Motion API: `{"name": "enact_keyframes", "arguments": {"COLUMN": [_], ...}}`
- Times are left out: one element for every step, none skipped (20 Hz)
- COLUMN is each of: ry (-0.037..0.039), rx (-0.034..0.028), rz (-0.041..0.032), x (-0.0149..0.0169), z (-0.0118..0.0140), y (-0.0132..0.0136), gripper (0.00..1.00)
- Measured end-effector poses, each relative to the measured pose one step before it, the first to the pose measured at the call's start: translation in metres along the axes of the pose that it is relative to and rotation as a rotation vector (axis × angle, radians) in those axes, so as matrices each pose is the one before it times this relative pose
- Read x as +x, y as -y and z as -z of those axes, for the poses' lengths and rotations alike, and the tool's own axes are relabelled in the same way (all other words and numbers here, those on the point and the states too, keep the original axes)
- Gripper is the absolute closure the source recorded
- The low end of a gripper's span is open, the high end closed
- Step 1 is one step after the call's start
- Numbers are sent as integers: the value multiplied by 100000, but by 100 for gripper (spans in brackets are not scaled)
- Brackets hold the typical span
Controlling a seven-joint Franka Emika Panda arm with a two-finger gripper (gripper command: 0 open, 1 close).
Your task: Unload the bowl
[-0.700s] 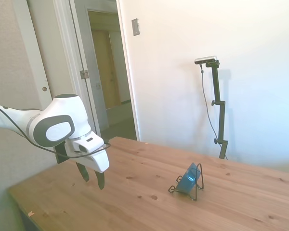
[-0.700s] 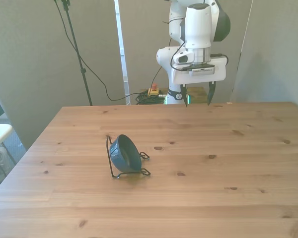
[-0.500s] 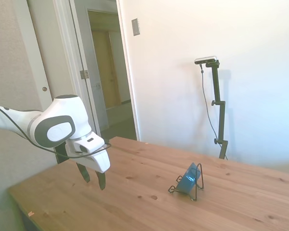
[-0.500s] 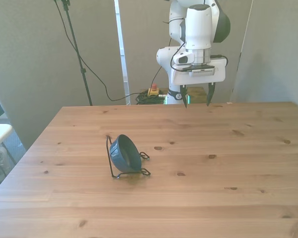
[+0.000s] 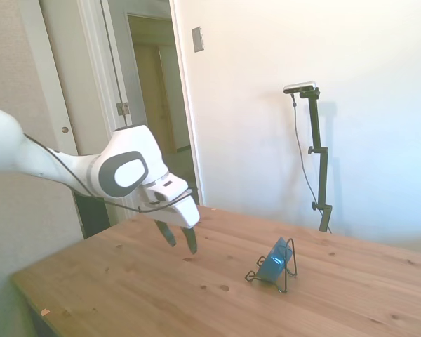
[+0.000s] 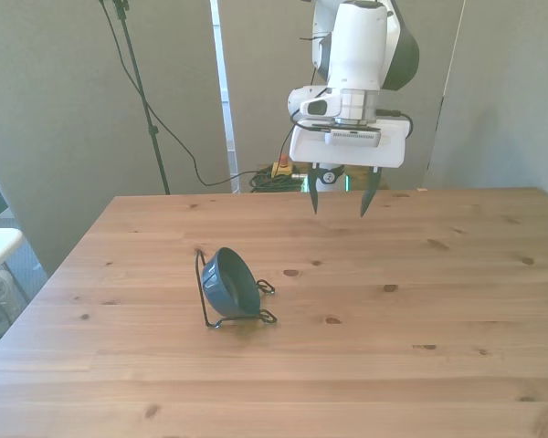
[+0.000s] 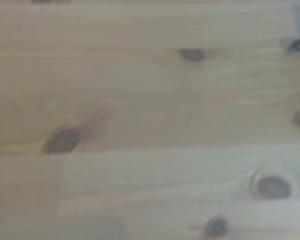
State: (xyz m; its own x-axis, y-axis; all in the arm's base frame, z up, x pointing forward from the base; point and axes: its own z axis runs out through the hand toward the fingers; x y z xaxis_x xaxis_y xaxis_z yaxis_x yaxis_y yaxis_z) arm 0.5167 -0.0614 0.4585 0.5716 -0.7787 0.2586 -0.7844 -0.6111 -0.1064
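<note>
**Hovering gripper, bowl on edge in its rack**

Hanging above the wooden table, the gripper pointed its fingers downward, jaws spread wide with nothing between them. No writing could be read anywhere. Nearer the front camera than the jaws and toward the front view's left, well apart from them, the teal bowl stood on its rim in the black wire stand, its dark hollow facing the front view's right.
</note>
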Motion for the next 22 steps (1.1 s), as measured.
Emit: {"name": "enact_keyframes", "arguments": {"ry": [-1740, -1557, -1389, -1333, -1733, -1534, -1733, -1013, -1325, -1055, -1001, -799, -701, -677, -805, -868, -987, -998, -571, -564, -908, -669], "rx": [-1149, -1168, -1213, -1311, -1586, -1456, -1442, -865, -756, -408, -330, -249, -219, -357, -524, -655, -776, -881, -855, -739, -831, -886], "rz": [-1998, -2206, -2030, -2294, -2517, -2614, -2789, -2269, -2210, -1912, -1948, -1736, -1318, -1118, -1050, -1097, -1206, -1060, -710, -838, -529, -528], "x": [1559, 1463, 1362, 1398, 1376, 1241, 1165, 873, 864, 718, 631, 527, 415, 276, 197, 91, 88, 24, -2, -49, -95, -164], "z": [-321, -358, -399, -461, -450, -414, -359, -280, -142, -80, -61, -99, -129, -219, -302, -333, -339, -303, -224, -152, -100, -68], "y": [-9, -156, -276, -412, -462, -445, -435, -290, -224, -122, -41, 24, 138, 204, 298, 289, 315, 232, 237, 161, 167, 120], "gripper": [0, 0, 0, 0, 0, 0, 0, 0, 0, 0, 0, 0, 0, 0, 0, 0, 0, 0, 0, 0, 0, 0]}}
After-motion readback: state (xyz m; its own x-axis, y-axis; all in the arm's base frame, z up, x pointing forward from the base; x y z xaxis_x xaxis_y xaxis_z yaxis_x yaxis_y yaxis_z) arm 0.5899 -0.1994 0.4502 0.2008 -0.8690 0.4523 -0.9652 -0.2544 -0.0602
